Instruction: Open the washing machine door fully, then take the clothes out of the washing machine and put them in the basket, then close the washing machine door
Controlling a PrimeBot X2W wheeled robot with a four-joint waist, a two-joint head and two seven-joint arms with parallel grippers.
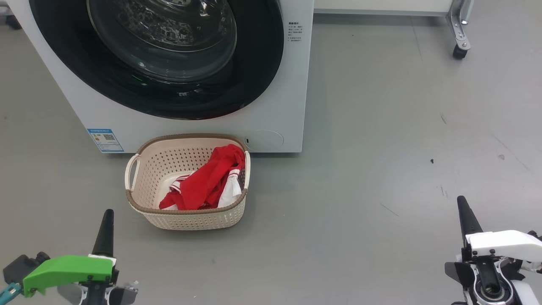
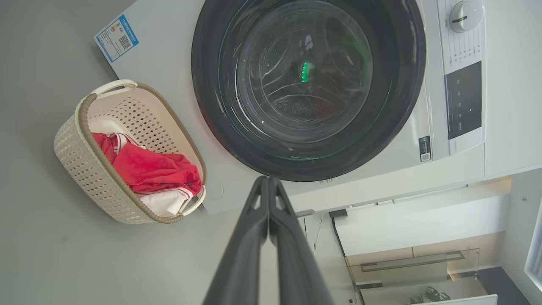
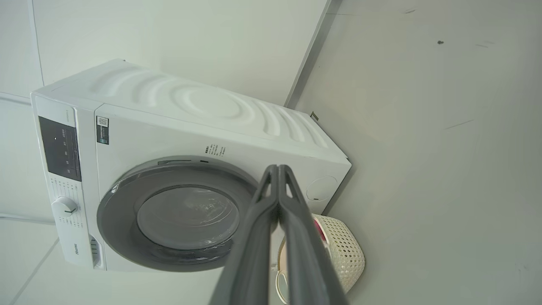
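The washing machine door (image 1: 163, 42) sits closed, its glossy black rim flush with the white front of the washing machine (image 1: 292, 106), and the steel drum shows dimly through the bulging glass. The clothes (image 1: 207, 180) lie in the basket (image 1: 194, 220), a red heap with white striped trim piled toward the basket's right side and draped up to its brown rim. The basket stands on the grey floor (image 1: 381, 148) just in front of the machine's lower edge, below the door. It lies between the blue sticker (image 1: 105, 140) on its left and the round cover (image 1: 264, 140) low on the machine's right corner.

In the left wrist view the dial (image 2: 465, 16) and a dark control panel show at the top of the machine's front.

The left claw (image 1: 108, 216) hangs at the lower left of the head view, near the basket but apart from it, with a green housing (image 1: 67, 271) behind it. Its two dark fingers (image 2: 250, 237) are pressed together along their length. The right claw (image 1: 463, 207) is at the lower right, well apart from the basket and the machine, its fingers (image 3: 254, 237) likewise pressed together tip to tip.

A caster (image 1: 459, 51) on a white frame stands on the floor at the upper right.
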